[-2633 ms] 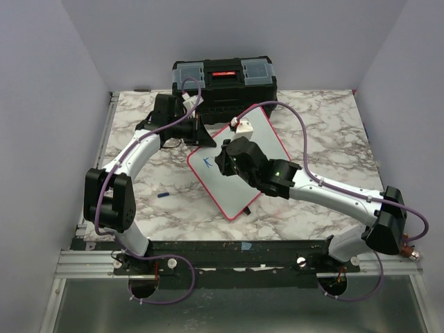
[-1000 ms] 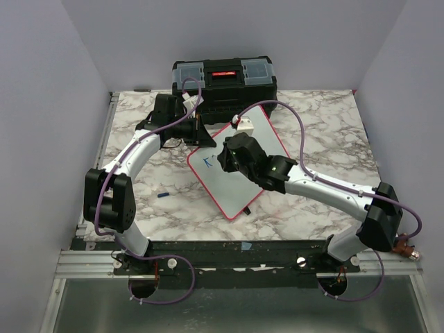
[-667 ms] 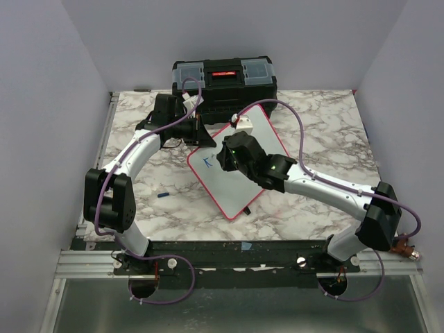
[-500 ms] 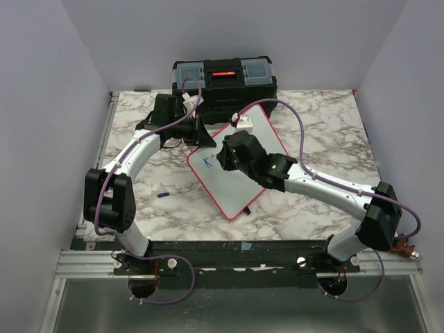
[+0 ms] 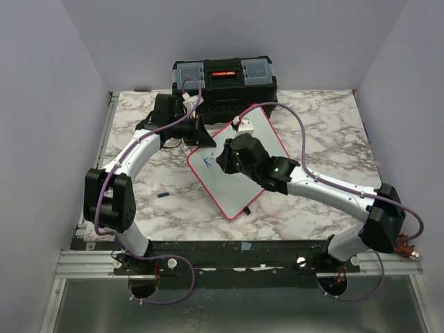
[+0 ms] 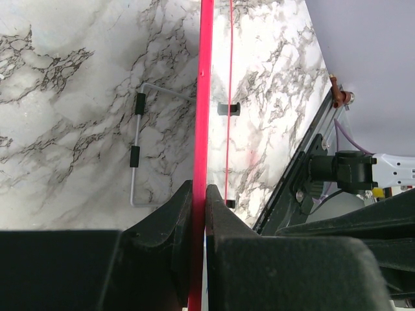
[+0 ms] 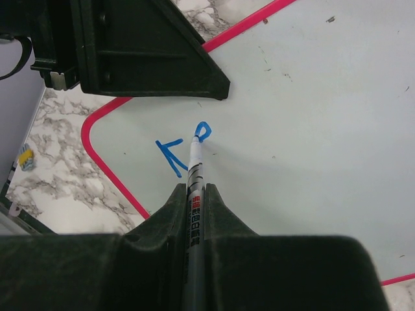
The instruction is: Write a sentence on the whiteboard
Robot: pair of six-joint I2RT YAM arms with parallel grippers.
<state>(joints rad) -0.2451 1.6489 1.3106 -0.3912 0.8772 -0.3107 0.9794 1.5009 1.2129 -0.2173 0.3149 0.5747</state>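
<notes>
From above, your left hand (image 5: pixel 197 132) is clamped on the far-left edge of the whiteboard (image 5: pixel 262 133), which lies slanted on the marble table (image 5: pixel 319 132) just in front of the black toolbox (image 5: pixel 223 78). Your right hand (image 5: pixel 223 159) is over the board's left part, close to a few blue marks. A small blue piece (image 5: pixel 163 195) lies on the table, well apart to the left of the board.

In the left wrist view, both fingers (image 6: pixel 174 223) are pressed together on the board's red rim (image 6: pixel 206 97), seen edge-on, with nothing but the rim between them. A bent wire stand (image 6: pixel 135 152) with black sleeves shows beside the rim.

In the right wrist view, your right hand is closed tight around a marker (image 7: pixel 193 172), its barrel running up between the fingers and its blue tip touching the white surface. The sentence (image 7: pixel 174 155) is only a "k"-like stroke plus a small loop at the tip, near the board's rounded corner. The left hand's black body fills the top of this view, at the board's edge.
</notes>
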